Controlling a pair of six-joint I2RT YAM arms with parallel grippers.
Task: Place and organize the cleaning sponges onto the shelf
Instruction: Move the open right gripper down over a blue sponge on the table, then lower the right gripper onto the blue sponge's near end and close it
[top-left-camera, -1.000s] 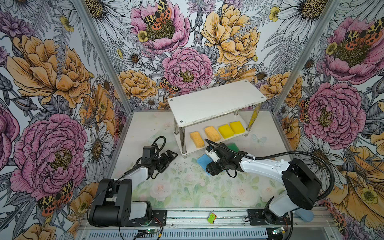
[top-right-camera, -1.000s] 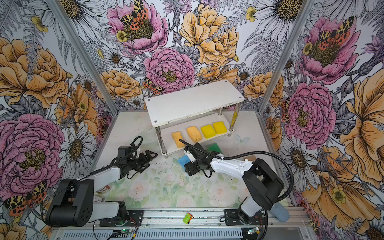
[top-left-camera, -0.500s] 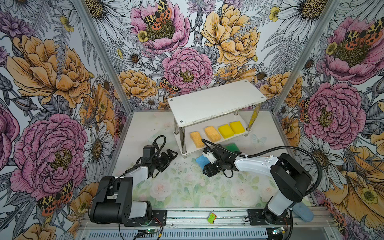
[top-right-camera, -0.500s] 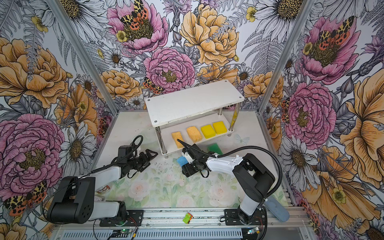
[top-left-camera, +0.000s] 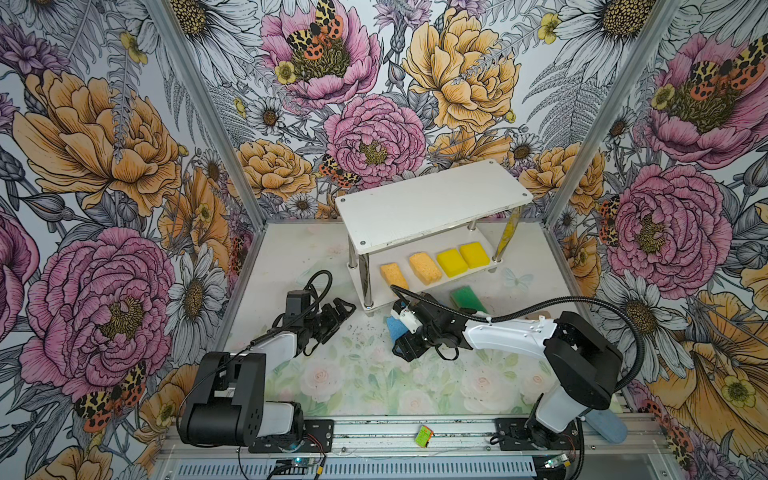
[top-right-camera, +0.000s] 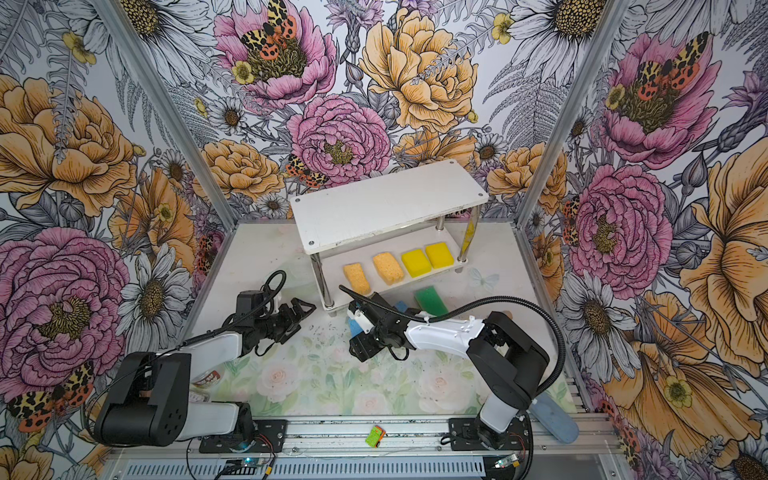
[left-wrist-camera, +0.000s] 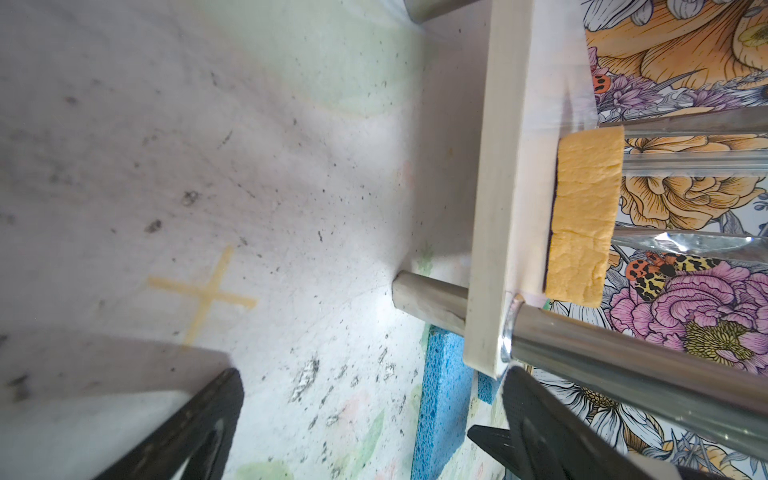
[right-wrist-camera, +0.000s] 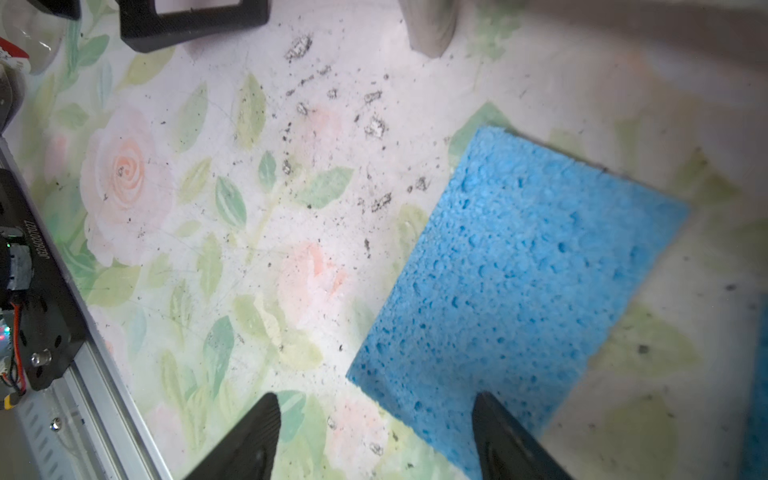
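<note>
Blue sponge (right-wrist-camera: 519, 270) flat on table (right-wrist-camera: 208, 208) beside shelf (top-left-camera: 432, 203), right tool (right-wrist-camera: 374, 401) open over its edge, left tool (left-wrist-camera: 374, 374) open nearby.

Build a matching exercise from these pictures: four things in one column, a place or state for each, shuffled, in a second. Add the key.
Things:
1 blue sponge
2 green sponge
3 yellow sponges
4 left hand

Places or states:
A on the shelf, lower level
B open, holding nothing
C on the table, under the open right hand
D on the table, clear of both hands

Pairs: 1-C, 2-D, 3-A, 4-B
</note>
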